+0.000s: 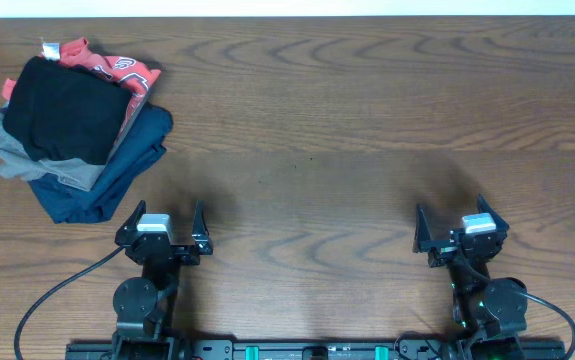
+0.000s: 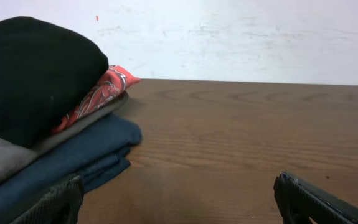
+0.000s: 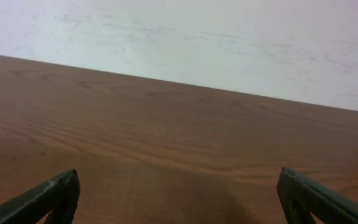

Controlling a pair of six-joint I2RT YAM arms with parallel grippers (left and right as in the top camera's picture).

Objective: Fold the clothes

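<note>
The black garment lies folded on top of a pile of clothes at the table's far left. It also shows in the left wrist view, up and to the left. No white logo shows on it. My left gripper is open and empty near the front edge, just to the right of the pile; its fingertips frame bare wood in its own view. My right gripper is open and empty at the front right, over bare table.
Under the black garment lie a red shirt with white lettering, a grey garment and a navy one. The wooden table stretches to the right. A white wall stands behind it.
</note>
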